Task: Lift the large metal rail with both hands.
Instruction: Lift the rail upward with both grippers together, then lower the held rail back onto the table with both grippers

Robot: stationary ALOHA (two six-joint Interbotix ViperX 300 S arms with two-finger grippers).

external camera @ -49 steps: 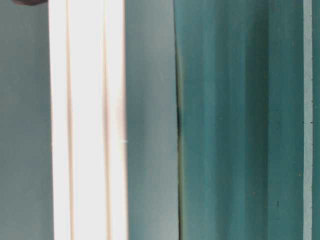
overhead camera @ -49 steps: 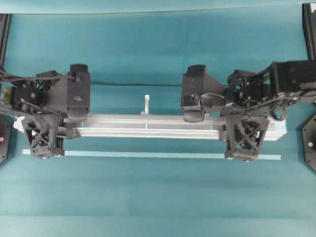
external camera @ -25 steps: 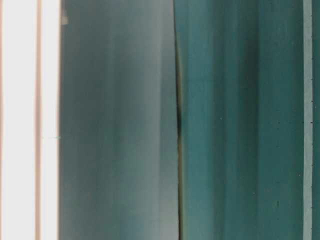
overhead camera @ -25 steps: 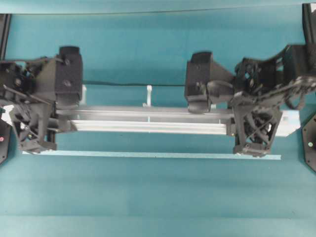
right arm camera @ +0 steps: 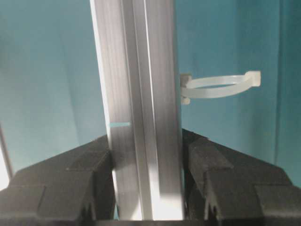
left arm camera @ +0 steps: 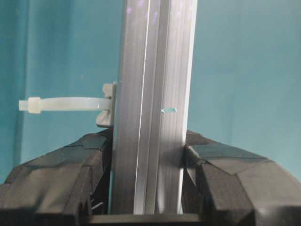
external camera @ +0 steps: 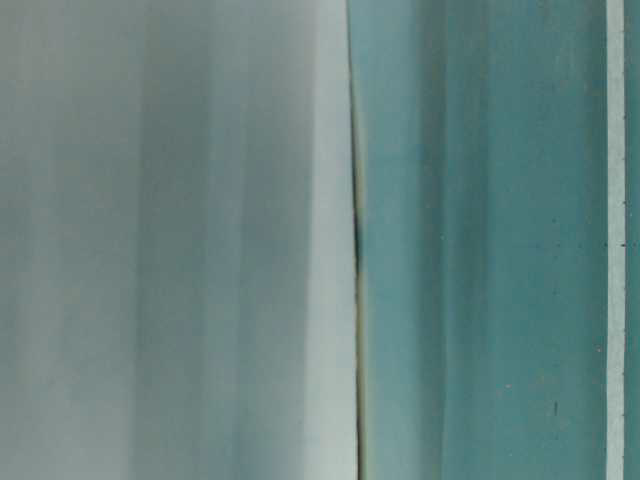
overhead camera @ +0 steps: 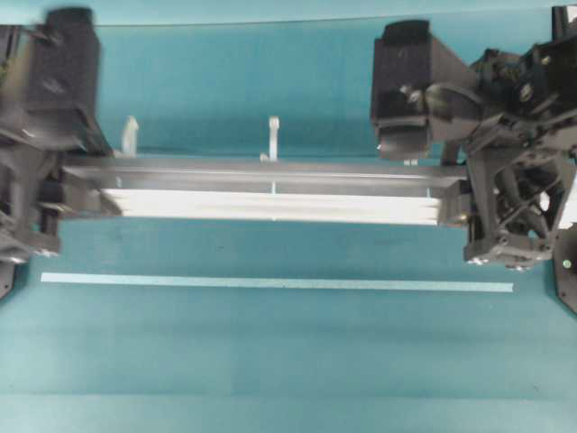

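Rail: your large metal rail runs level across the overhead view, from the left arm almost to the right one, with its grooved silver faces catching the light.
Rail height: in both wrist views you see teal surface behind the rail, with nothing touching its underside.
Left gripper: your left gripper is clamped on the rail near its left end; the black fingers press on both side faces with no gap.
Right gripper: your right gripper grips the rail near its right end the same way, one finger on each side of the extrusion.
Arms overhead: the left arm is blurred at the picture's left edge; the right arm shows its lattice finger below the rail's right end.
Fastenings: you have pale zip-tie-like loops sticking out from the rail's far edge, one just beyond the left gripper, one just beyond the right, and one near the middle.
Tape strip: the thin pale tape strip lies flat on the teal counter, parallel to the rail and apart from it on the near side.
Table-level view: you get only blurred grey and teal bands here; the rail cannot be made out.
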